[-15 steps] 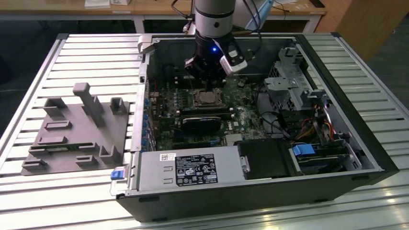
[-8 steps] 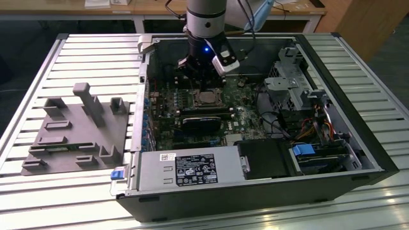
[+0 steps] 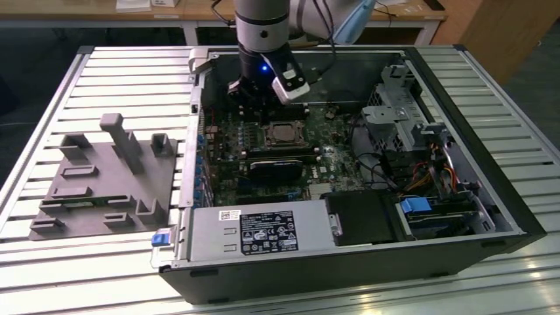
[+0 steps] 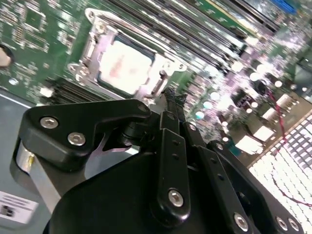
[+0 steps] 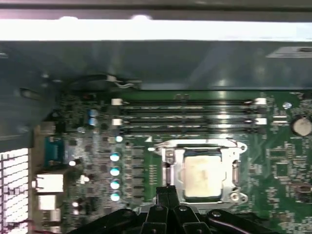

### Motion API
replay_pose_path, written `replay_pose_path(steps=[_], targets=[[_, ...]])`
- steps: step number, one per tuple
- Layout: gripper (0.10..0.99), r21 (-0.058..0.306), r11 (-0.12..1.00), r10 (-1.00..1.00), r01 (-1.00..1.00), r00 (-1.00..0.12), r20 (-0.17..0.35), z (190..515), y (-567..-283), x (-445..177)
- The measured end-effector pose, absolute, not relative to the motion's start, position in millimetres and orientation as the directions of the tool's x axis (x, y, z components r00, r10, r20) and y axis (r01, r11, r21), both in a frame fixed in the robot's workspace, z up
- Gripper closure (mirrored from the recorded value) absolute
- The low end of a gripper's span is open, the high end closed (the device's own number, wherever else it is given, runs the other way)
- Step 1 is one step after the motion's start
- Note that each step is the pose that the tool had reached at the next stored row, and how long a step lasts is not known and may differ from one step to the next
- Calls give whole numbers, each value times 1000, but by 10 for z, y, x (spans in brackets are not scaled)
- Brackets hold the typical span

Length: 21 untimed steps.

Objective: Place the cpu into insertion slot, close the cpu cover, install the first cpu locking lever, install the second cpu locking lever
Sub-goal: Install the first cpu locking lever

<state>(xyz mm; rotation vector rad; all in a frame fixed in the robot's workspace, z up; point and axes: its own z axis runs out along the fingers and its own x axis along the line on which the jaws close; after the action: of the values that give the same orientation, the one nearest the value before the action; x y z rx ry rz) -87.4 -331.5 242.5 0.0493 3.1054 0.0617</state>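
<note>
The gripper (image 3: 257, 115) is found pinched closed, empty; the cpu (image 3: 282, 133) is located just beside, toward the exterior view's lower right.

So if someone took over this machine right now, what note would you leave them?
Gripper: shut, and it seems to hold nothing. Its tips are right beside the cover.
Cpu: sits in the slot.
Done: the cpu is placed and the cover lies down around it.
Left: the levers. I cannot tell whether either is latched.
</note>
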Motion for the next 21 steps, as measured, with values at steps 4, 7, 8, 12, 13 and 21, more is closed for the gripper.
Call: replay_pose_path(steps=[4,7,8,12,13,21], targets=[[984,50,998,33,31,-999,-36,2425,-3315,-971],[984,83,996,34,31,-999,-35,2425,-3315,-983],[984,99,995,34,31,-999,-35,2425,-3315,-985],[984,150,988,36,31,-999,-33,2425,-3315,-1001],[984,158,987,36,31,-999,-33,2425,-3315,-1009],[984,219,975,38,31,-999,-30,2425,-3315,-1090]])
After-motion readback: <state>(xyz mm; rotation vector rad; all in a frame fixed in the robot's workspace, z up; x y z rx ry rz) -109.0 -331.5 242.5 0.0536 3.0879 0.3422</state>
